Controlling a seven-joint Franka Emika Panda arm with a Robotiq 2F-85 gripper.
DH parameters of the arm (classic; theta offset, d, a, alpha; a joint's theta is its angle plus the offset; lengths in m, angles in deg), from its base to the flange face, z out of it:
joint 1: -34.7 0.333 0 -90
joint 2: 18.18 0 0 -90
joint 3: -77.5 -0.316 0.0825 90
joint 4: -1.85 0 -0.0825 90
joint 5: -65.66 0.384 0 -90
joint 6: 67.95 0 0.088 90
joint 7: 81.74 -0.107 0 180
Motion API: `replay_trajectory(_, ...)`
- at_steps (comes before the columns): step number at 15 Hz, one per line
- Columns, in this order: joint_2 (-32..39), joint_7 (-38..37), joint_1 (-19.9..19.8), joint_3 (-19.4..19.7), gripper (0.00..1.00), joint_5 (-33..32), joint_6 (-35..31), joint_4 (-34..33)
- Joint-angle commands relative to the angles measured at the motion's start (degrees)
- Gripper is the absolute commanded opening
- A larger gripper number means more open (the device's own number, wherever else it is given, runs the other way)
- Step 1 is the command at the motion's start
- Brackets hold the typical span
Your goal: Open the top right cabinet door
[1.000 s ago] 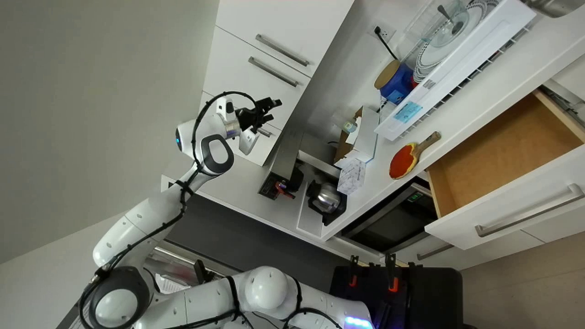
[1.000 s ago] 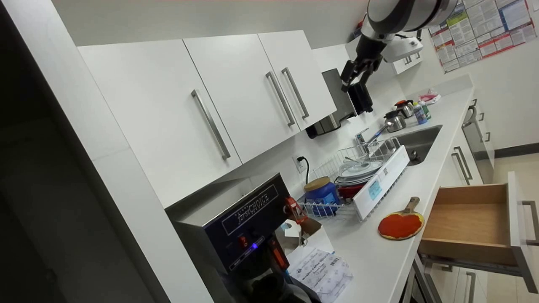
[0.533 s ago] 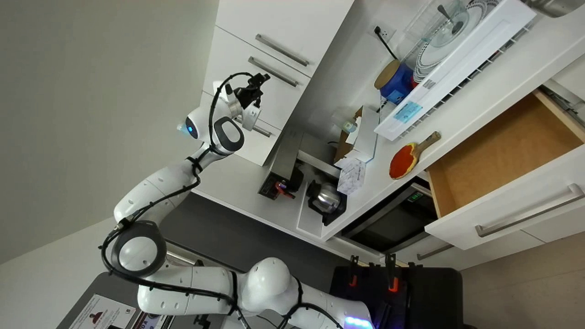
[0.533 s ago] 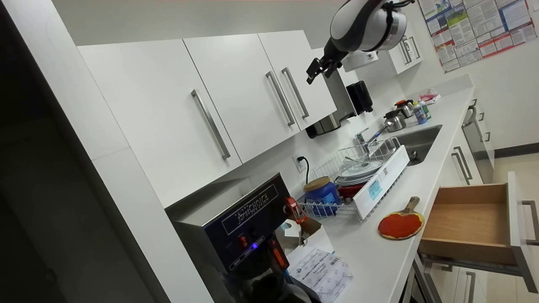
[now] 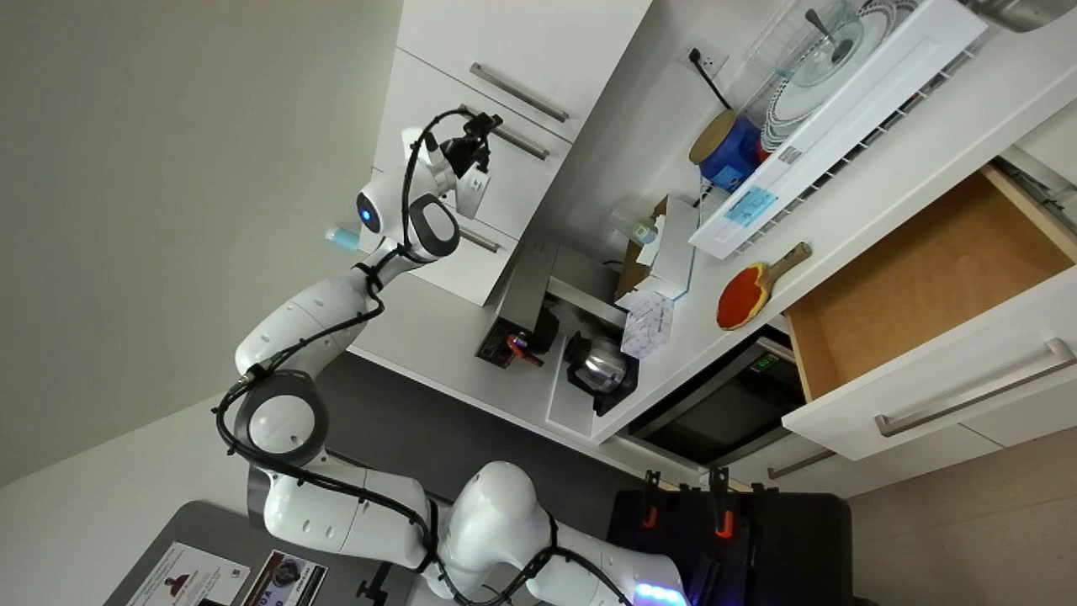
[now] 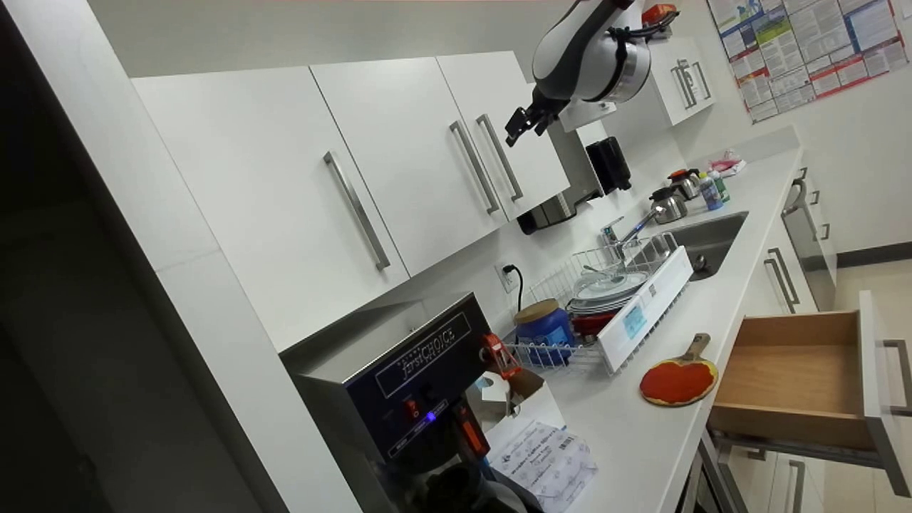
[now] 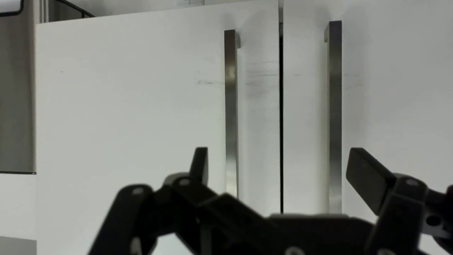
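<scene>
The top right cabinet door (image 6: 491, 92) is a shut white panel with a slim metal bar handle (image 6: 500, 157). It also shows at the top of an exterior view (image 5: 513, 34), and at the left of the wrist view (image 7: 134, 106), which seems upside down; there its handle (image 7: 231, 106) runs near the gap between two doors. The neighbouring white door (image 7: 400, 88) has its own handle (image 7: 335, 106). My gripper (image 7: 277, 152) is open and empty, in front of the doors, with both handles between its fingertips in the wrist view. It also shows in both exterior views (image 6: 525, 130) (image 5: 488, 139).
A drawer (image 6: 791, 370) with light wood inside stands pulled out below the counter. A dish rack (image 6: 645, 310), a pizza-shaped board (image 6: 680, 381) and a coffee machine (image 6: 420, 377) stand on the counter. A metal dispenser (image 6: 552, 214) hangs beside the cabinets.
The open gripper has moved along the cabinets toward the pair of adjacent handles, up in one exterior view and left in another. The doors and drawer have not moved.
</scene>
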Motion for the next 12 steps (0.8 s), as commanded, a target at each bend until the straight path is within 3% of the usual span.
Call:
replay_trajectory(1,0.1,0.0,0.0,0.0,1.00,0.0,0.0,-0.1)
replay_trajectory(5,3.8,-0.2,0.6,1.3,1.00,1.0,-2.9,-2.6)
replay_trajectory(12,6.9,4.5,10.1,9.6,1.00,7.8,-1.1,-8.3)
